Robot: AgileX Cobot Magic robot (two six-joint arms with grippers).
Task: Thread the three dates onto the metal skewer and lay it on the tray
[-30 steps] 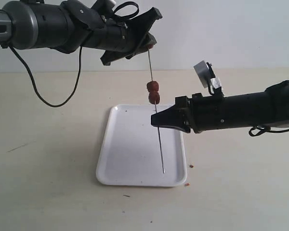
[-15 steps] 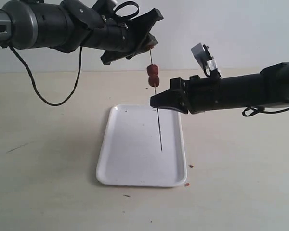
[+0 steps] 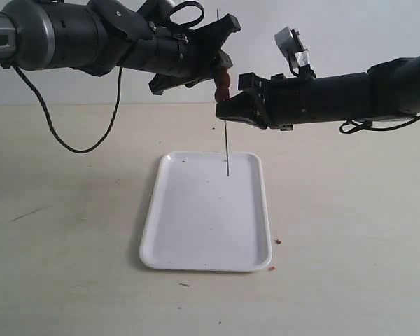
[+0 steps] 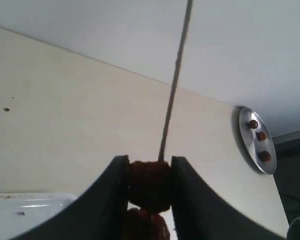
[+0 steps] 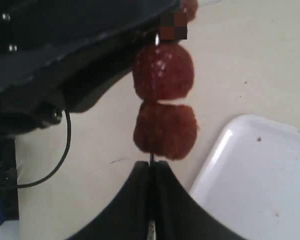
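Threading looks near done.
Exterior: skewer (image 3: 227, 150) upright above tray (image 3: 196, 224), dates (image 3: 224, 82) high on it. Next move, likely: left hand lets go, right lowers skewer toward tray.
Left wrist: left hand (image 4: 149, 167) pinching dates.
Right wrist: right hand (image 5: 151, 175) pressed together on skewer just below dates.
No writing legible.

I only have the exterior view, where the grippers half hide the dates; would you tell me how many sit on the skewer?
Observer: The right wrist view shows two clearly: an upper date and a lower date, stacked and touching on the skewer.
Operator: Thanks. What does the right gripper hold?
Observer: The right gripper is shut on the bare skewer just beneath the lower date.
Operator: And the left?
Observer: In the left wrist view the left gripper is shut on a clamped date, the skewer sticking out beyond it.
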